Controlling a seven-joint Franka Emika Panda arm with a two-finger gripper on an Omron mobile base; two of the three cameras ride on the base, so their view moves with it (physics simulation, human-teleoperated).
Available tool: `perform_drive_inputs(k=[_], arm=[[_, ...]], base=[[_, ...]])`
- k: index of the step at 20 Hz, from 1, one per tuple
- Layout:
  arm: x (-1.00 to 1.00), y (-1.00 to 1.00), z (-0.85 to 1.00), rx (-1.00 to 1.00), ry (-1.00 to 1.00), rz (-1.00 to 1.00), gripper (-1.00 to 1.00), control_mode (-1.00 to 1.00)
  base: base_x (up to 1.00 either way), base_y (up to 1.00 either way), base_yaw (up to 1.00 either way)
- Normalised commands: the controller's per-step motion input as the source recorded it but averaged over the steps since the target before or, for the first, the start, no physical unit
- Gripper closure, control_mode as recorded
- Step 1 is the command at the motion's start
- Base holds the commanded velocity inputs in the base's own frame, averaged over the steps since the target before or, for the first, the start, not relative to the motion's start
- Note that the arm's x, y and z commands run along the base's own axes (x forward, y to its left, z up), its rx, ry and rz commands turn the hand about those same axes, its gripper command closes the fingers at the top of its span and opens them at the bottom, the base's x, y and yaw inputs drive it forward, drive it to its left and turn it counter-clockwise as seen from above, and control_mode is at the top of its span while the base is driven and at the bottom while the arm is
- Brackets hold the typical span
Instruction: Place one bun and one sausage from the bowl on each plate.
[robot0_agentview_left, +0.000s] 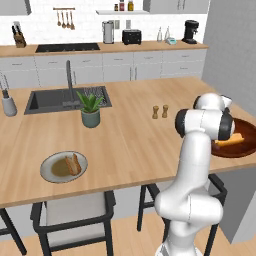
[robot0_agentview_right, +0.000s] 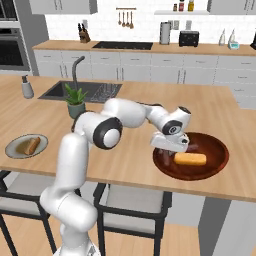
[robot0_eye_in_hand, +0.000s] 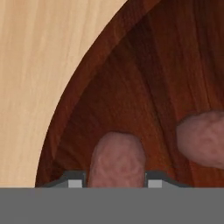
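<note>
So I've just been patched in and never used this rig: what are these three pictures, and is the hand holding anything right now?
It is a white robot arm on a driving base at a kitchen island. Two pictures come from base cameras behind it, left and right; the third looks along the gripper. That hand view shows the fingertips on either side of a sausage inside the dark wooden bowl, apparently closed on it; another sausage lies beside it. A bun also lies in the bowl. Far left, a grey plate already carries food.
</note>
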Motion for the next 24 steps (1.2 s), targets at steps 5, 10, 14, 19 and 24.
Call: perform_drive_inputs(k=[5,10,14,19,24], arm=[[0.00,0.37,0.65,0.00,0.00,0.00,1.00,-1.00],[0.00,0.98,0.55,-0.10,0.00,0.00,1.00,-1.00],[0.00,1.00,0.27,-0.19,0.01,0.00,1.00,-1.00],[0.00,1.00,0.10,-0.20,0.02,0.00,1.00,-1.00],[0.00,1.00,0.00,-0.20,0.01,0.00,1.00,-1.00]], base=[[0.00,0.00,0.00],[0.00,0.00,0.00],[0.00,0.00,0.00],[0.00,0.00,0.00],[0.00,0.00,0.00]])
